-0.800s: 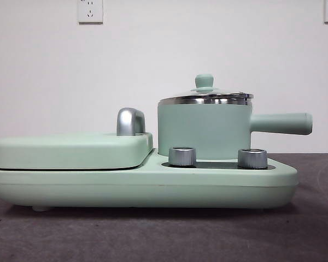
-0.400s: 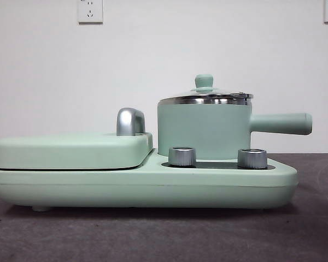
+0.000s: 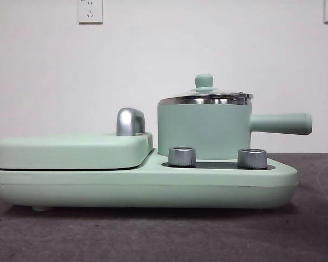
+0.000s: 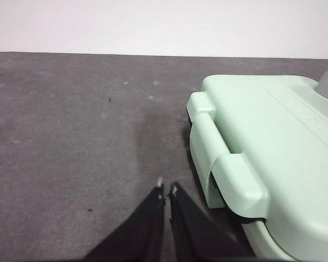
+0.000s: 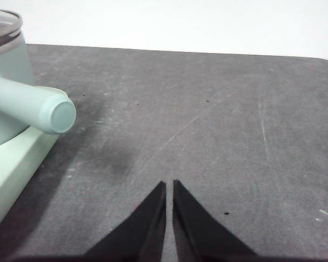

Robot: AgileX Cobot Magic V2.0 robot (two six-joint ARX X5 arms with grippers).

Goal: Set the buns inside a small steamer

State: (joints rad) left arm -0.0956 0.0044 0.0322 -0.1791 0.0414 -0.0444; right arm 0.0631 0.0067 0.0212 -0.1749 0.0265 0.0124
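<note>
Small steamer (image 3: 202,129) lidded; no buns in view.
Its handle (image 5: 35,103) points toward the nearer right gripper (image 5: 169,185); it and the left gripper (image 4: 167,190) are clenched empty.

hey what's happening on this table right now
Nothing is being handled at the moment. The steamer sits on its green cooker base with its lid on, beside the closed griddle. The left gripper hangs shut over bare table near the griddle end, and the right gripper hangs shut near the steamer's handle. No buns show in any view.
</note>
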